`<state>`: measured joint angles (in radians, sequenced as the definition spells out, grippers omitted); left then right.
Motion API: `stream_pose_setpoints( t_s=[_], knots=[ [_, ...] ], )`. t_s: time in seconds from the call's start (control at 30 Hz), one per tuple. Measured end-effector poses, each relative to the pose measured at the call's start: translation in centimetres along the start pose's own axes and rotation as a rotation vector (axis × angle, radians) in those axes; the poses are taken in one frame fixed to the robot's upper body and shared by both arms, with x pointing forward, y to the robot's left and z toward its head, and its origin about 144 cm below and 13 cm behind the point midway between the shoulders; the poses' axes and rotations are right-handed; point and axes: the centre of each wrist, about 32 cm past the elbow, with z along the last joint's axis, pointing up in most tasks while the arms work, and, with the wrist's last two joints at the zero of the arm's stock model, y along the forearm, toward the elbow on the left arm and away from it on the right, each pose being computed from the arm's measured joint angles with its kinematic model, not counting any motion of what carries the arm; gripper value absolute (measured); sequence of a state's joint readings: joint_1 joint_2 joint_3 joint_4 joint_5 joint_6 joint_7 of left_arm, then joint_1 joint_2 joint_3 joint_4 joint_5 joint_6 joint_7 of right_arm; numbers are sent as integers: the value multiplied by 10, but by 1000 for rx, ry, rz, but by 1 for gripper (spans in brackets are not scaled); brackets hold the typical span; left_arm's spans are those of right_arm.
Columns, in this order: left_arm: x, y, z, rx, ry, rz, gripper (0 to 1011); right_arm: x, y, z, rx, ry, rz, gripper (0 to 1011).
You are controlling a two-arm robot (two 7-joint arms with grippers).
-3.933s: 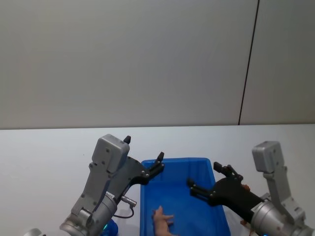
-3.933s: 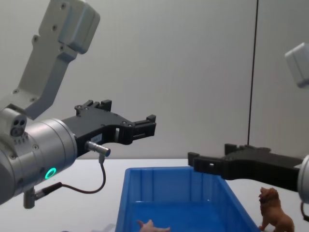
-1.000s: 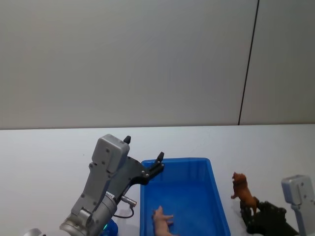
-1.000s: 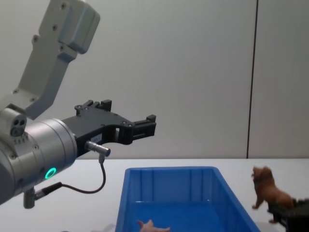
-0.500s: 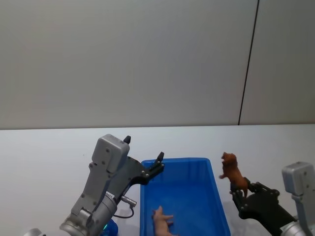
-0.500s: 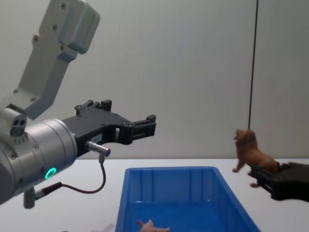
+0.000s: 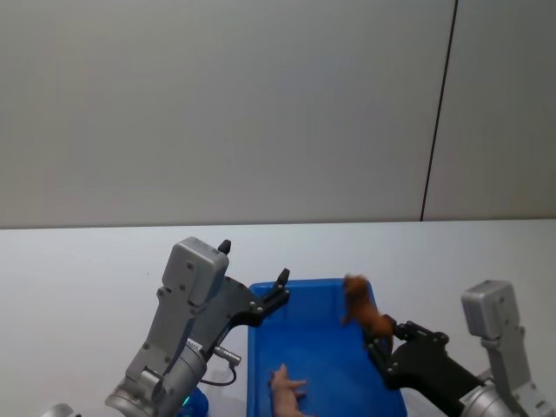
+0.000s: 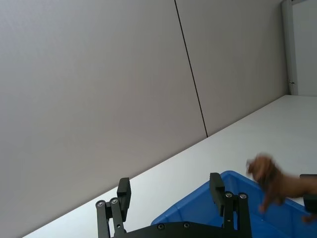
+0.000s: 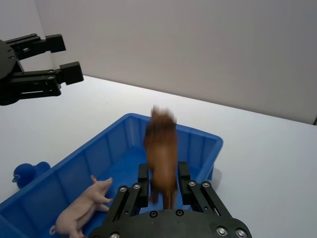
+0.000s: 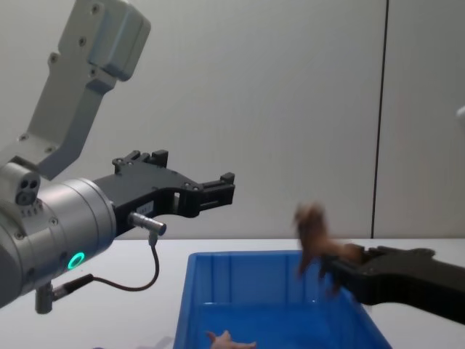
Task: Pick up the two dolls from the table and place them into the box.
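Observation:
My right gripper (image 9: pixel 163 171) is opening, letting go of the brown lion doll (image 9: pixel 161 146) in the air over the right half of the blue box (image 9: pixel 203 135). In the head view the lion (image 7: pixel 363 311) hangs above the box (image 7: pixel 313 284) with the right gripper (image 7: pixel 382 334) under it. The pale pink doll (image 7: pixel 287 387) lies on the box floor near the front, also seen as the pink doll (image 9: pixel 84 206). My left gripper (image 7: pixel 254 262) stands open with nothing in it, above the box's far left corner. The chest view shows the lion (image 10: pixel 312 233) above the box rim (image 10: pixel 247 256).
A small blue toy (image 7: pixel 198 401) sits on the white table (image 7: pixel 78 269) just left of the box, under my left arm. The table stretches wide on both sides and behind. A grey wall with a dark vertical seam (image 7: pixel 439 113) stands at the back.
The right gripper has carried the lion leftward, from beside the box's right wall to over its inside. The left arm and the pink doll have not moved.

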<state>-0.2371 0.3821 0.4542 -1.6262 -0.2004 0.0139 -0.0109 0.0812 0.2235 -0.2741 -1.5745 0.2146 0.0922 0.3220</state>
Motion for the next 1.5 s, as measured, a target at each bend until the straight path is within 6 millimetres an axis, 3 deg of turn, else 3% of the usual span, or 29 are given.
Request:
stream_pose_setpoints(
  t_s=[0.17, 0.2, 0.3, 0.73, 1.5],
  knots=[
    [0, 0, 0, 0, 0, 0, 1002, -1, 8, -3, -12, 12, 35, 408],
    [0, 0, 0, 0, 0, 0, 1002, -1, 9, -4, -15, 14, 41, 493],
    [0, 0, 0, 0, 0, 0, 1002, -1, 11, -4, -17, 17, 46, 595],
    [0, 0, 0, 0, 0, 0, 1002, 2, 10, -5, 2, 13, -16, 976],
    [0, 0, 0, 0, 0, 0, 1002, 3, -19, -4, 73, 9, -218, 1001]
  ],
)
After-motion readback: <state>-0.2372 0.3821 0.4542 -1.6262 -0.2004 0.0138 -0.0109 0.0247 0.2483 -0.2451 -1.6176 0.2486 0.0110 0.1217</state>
